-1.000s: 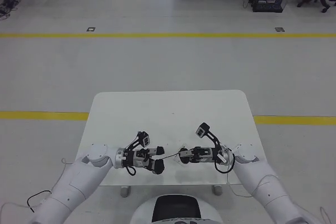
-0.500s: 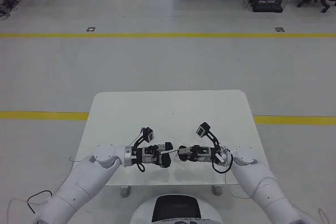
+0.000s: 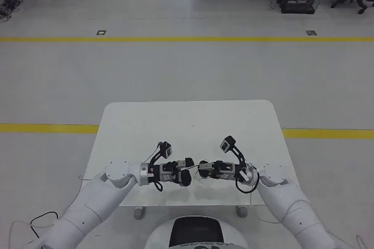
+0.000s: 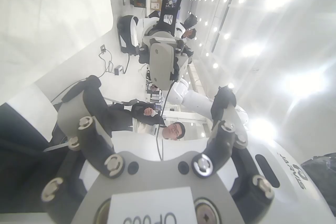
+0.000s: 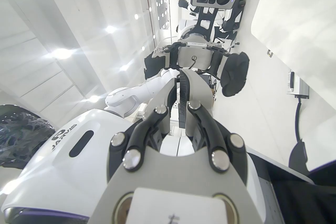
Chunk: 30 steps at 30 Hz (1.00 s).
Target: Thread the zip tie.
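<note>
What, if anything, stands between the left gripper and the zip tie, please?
Nothing visible does. The zip tie sticks out of the shut right gripper and reaches between the fingers of the open left gripper.

**White shells, grey metal, black trim**

The robot's body wears a glossy white shell with grey lettering beside a dark oval slot. The left gripper (image 4: 157,89) has black cloth-covered fingertips (image 4: 90,84). The right gripper (image 5: 181,83) has ribbed black pads (image 5: 183,93), black link bars and silver screws (image 5: 220,158). Black cables (image 3: 242,182) loop mid-frame.
</note>
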### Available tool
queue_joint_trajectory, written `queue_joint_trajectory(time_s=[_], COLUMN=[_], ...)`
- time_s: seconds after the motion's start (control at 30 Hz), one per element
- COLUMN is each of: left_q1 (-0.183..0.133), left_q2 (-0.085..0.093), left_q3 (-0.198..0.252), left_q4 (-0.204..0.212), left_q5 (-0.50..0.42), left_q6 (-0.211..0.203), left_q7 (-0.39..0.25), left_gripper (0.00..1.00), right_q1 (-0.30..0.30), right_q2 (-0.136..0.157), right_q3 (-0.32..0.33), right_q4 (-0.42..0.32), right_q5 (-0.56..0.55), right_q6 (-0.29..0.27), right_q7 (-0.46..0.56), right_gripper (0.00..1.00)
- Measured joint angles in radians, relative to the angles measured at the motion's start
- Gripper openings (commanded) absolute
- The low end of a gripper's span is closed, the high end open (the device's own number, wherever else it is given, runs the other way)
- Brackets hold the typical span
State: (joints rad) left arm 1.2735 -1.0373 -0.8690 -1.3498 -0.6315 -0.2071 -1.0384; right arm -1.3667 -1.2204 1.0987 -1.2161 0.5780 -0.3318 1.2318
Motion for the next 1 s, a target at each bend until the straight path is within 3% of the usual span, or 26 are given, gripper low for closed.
queue_joint_trajectory(time_s=[1.0], left_q1=[-0.004], left_q2=[0.002], left_q3=[0.009], left_q4=[0.008], left_q5=[-0.016], left_q6=[0.000], left_q7=[0.004], left_gripper=[1.00], right_q1=[-0.001], right_q2=[0.008], right_q3=[-0.019], right_q4=[-0.010], right_q5=[0.000], right_q6=[-0.008], right_q7=[-0.023], right_gripper=[0.00])
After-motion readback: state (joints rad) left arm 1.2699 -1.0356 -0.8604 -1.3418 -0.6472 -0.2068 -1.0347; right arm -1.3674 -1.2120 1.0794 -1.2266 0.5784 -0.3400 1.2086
